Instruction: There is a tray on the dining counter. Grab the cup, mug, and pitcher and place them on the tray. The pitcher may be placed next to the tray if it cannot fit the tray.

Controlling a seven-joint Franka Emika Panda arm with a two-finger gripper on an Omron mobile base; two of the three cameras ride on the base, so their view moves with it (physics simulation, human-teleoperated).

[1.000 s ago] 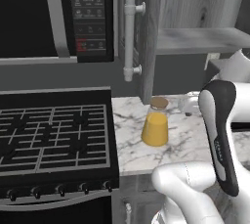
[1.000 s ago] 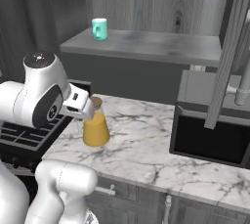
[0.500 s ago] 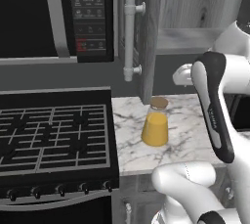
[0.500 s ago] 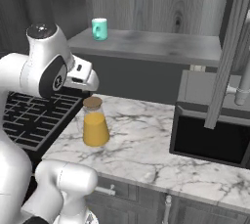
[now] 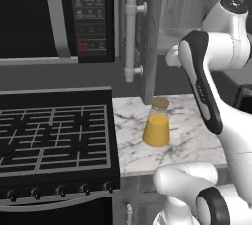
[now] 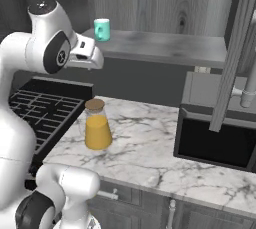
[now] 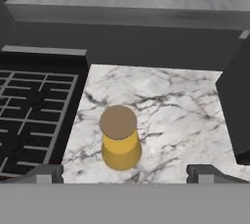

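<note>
Pincer (image 7: pixel 124 171) risen, open, above pitcher (image 7: pixel 119 138)

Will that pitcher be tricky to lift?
Probably. The pitcher looks like smooth glass, so likely slippery and breakable. It is mostly full of orange liquid, so likely heavy for its size. Its wide base on the counter should resist tipping.

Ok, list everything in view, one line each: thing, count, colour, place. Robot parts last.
pitcher: one, clear glass with orange liquid and brown lid, upright on the marble counter beside the stove.
mug: one, teal, on the grey shelf above.
counter: one, white marble with grey veins.
stove: one, black, left of the counter.
microwave: one, black, above the stove.
countertop oven: one, dark, on the right of the counter.
gripper: one, dark tips, open above the pitcher.
</note>
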